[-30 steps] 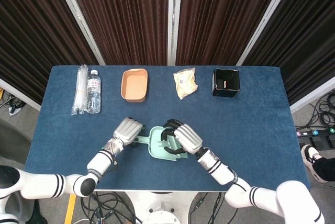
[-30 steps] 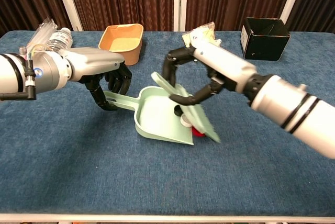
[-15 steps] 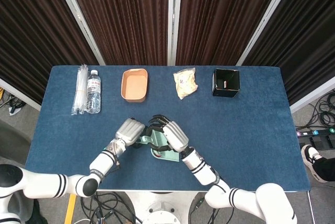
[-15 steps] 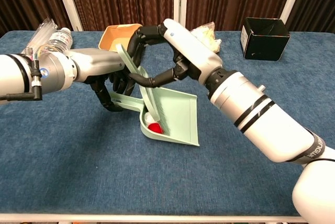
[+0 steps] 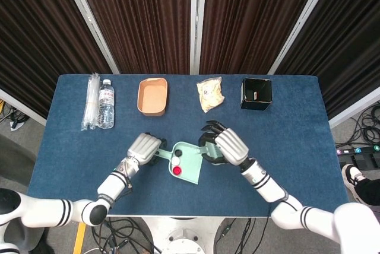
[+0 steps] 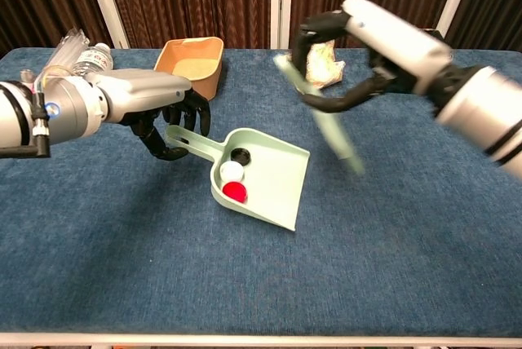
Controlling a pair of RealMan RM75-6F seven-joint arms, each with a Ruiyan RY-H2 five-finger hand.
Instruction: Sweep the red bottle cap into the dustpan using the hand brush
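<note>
The pale green dustpan sits near the table's front middle. In it lie the red bottle cap, a white cap and a black cap. My left hand grips the pan's handle at the left. My right hand holds the green hand brush raised above the table, to the right of the pan and clear of it. The brush is blurred in the chest view.
Along the far edge stand a water bottle beside a clear bag of straws, an orange bowl, a snack bag and a black box. Blue cloth covers the table.
My right hand has swung the brush out of the dustpan, up and to the right. The red cap now lies inside the pan, which my left hand still holds.
</note>
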